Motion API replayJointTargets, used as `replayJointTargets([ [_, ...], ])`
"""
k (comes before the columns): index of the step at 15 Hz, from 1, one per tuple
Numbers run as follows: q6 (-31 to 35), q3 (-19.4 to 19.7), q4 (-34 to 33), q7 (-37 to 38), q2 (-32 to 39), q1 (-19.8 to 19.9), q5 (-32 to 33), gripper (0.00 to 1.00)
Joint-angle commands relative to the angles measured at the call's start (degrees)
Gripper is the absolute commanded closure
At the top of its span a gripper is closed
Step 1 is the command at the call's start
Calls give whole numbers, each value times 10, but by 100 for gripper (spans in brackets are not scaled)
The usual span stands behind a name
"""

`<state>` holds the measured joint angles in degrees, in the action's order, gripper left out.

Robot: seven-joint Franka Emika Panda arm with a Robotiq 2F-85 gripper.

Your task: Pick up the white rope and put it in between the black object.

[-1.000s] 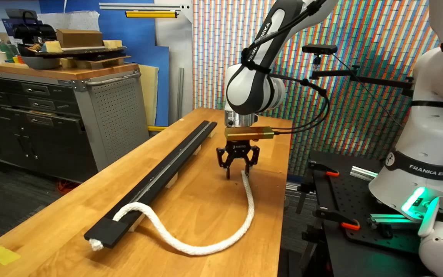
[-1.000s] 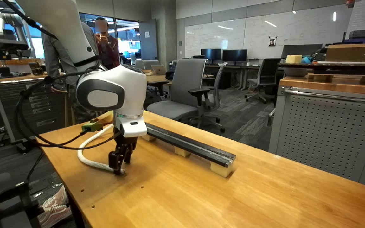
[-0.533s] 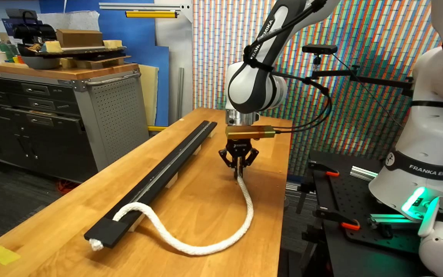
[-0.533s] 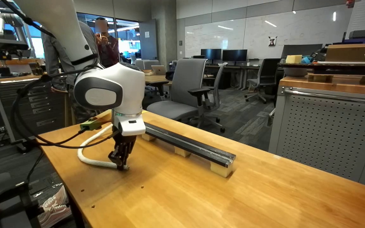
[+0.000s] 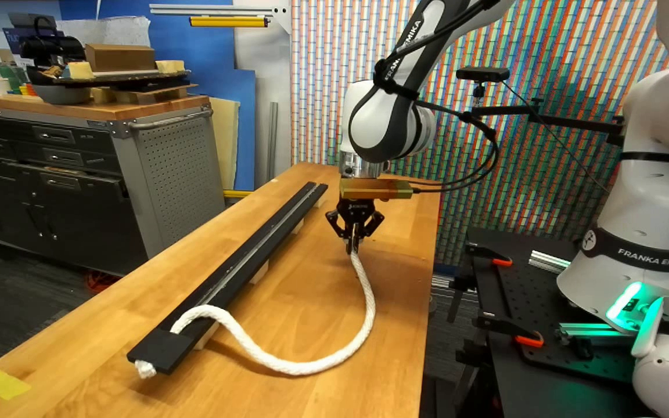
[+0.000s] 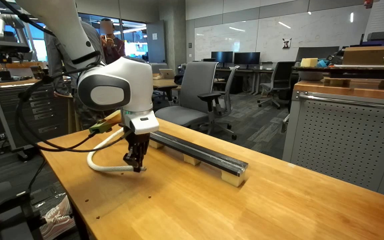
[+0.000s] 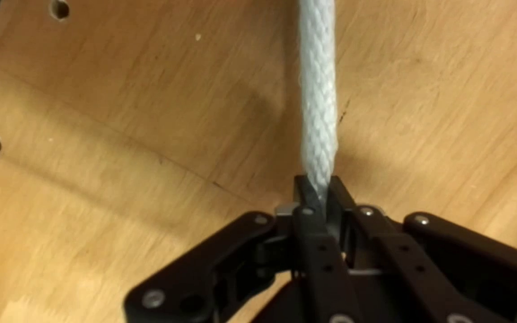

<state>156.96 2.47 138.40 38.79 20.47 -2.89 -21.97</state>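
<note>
My gripper (image 5: 352,248) is shut on the white rope (image 5: 367,313) close to its free end, a little above the table. A short stub of rope pokes out past the fingers in an exterior view (image 6: 138,168). In the wrist view the white rope (image 7: 319,89) runs straight away from the pinched fingertips. The rest curves across the table to the near end of the black object (image 5: 241,255), where it passes under a flat black cap (image 5: 163,348) and its other tip sticks out. Most of the groove in the black object (image 6: 198,150) holds no rope. My gripper stands beside the bar.
Pale blocks (image 6: 233,178) prop the bar above the wooden table (image 6: 278,200). Yellow tape (image 5: 2,382) marks a table corner. A grey chair (image 6: 198,90) stands beyond the bar, and a perforated cabinet (image 5: 177,168) is past the table edge.
The gripper was open around the rope's end a second ago. It has closed on the rope, risen a little and shifted slightly towards the bar, drawing the curve along.
</note>
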Motion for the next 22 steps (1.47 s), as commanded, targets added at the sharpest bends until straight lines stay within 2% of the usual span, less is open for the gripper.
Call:
replayJointTargets([
  [1, -23, 25, 15, 3, -71, -4, 43, 97],
  [7, -42, 38, -9, 14, -152, 14, 67, 97],
  [13, -73, 30, -53, 28, -197, 29, 84, 97],
  [22, -61, 18, -120, 174, -220, 32, 192, 97],
])
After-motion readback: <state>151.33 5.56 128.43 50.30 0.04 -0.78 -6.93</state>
